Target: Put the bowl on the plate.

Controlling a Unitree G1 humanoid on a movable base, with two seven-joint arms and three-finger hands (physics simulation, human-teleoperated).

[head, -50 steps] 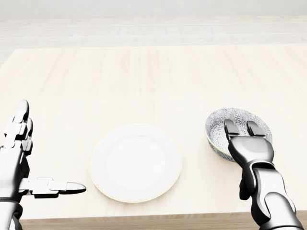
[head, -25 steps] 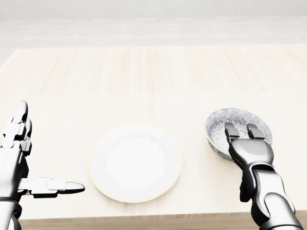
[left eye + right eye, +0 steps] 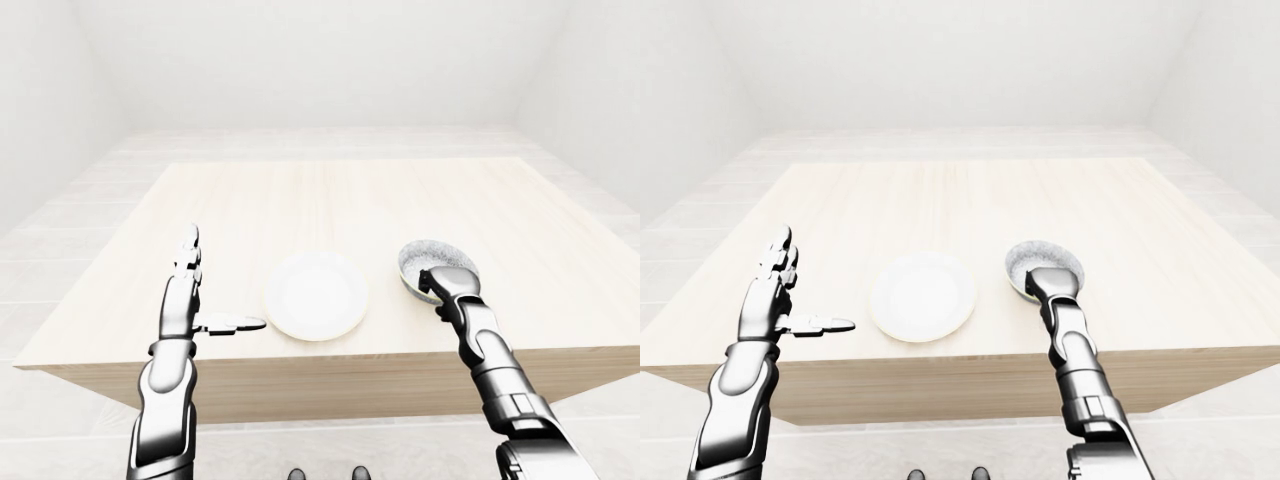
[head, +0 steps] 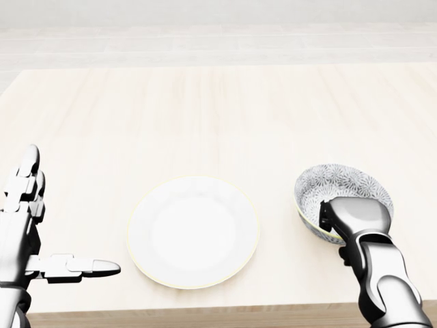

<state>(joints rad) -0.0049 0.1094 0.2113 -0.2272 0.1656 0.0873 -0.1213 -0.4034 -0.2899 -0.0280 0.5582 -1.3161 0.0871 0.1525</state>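
Head view: the grey-patterned ceramic bowl [image 4: 343, 195] sits on the pale wooden table [image 4: 205, 116], just right of the round white plate [image 4: 193, 231] and not touching it. The black right hand [image 4: 354, 220] clamps the bowl's near rim, fingers curled over it. The left hand [image 4: 27, 232] hovers open and empty, thumb pointing toward the plate.

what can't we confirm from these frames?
- Right hand grip on the bowl: in the head view the back of the hand covers the fingers, so closure on the near rim cannot be confirmed; too small in both eye views.
- Whether the bowl is lifted or tilted off the table: unclear in every view.
- Left hand: cut off by the head view's left edge.
- Plate: fully visible.
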